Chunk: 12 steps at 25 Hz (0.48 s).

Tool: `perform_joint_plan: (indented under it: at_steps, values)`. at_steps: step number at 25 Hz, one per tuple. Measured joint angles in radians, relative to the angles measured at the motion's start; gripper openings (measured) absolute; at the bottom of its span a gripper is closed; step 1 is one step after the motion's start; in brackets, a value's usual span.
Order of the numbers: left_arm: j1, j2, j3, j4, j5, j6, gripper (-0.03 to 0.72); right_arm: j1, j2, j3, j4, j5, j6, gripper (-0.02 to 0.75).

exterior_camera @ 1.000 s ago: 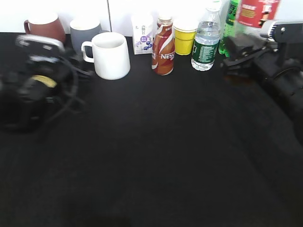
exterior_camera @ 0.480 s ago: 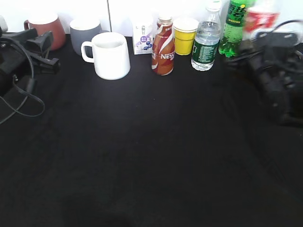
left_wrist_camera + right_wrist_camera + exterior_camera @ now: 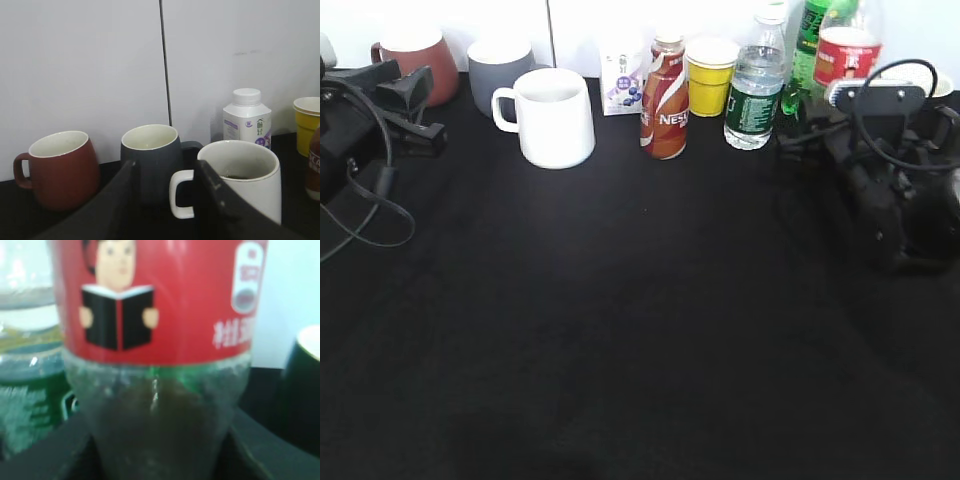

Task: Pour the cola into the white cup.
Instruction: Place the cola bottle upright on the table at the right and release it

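Note:
The white cup (image 3: 558, 120) stands at the back left of the black table, handle to the left. In the left wrist view (image 3: 245, 175) a little dark liquid shows inside it. The cola (image 3: 847, 55), a clear bottle with a red label, stands upright at the back right. Its lower part is hidden behind my right gripper (image 3: 825, 115). In the right wrist view the cola (image 3: 160, 300) fills the space between the jaws of my right gripper (image 3: 157, 440), which is shut on it. My left gripper (image 3: 418, 110) is open and empty, left of the cup; in the left wrist view (image 3: 167, 167) it faces the cup's handle.
Along the back wall stand a red-brown mug (image 3: 415, 60), a grey mug (image 3: 500, 65), a small white bottle (image 3: 622, 70), a Nescafe bottle (image 3: 665, 100), a yellow cup (image 3: 710, 75), a water bottle (image 3: 755, 85) and a green soda bottle (image 3: 808, 50). A black mug (image 3: 302, 390) is right of the cola.
The right arm has brought the cola down from a raised position to the back right. The left arm drew back to the left a second ago, then stayed still.

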<state>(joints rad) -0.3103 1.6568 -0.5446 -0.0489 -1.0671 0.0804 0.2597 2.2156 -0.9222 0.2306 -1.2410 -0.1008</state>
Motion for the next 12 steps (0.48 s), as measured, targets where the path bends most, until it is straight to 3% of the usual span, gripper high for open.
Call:
perform_joint_plan:
  at_steps: [6, 12]
  values:
    - [0.000, 0.000, 0.000, 0.000, -0.002, 0.000, 0.272, 0.000, -0.005, 0.018, -0.020, -0.006, 0.000, 0.412]
    - [0.000, 0.000, 0.000, 0.003, -0.003, 0.000, 0.272, -0.001, -0.010, 0.062, -0.022, 0.014, 0.004, 0.569]
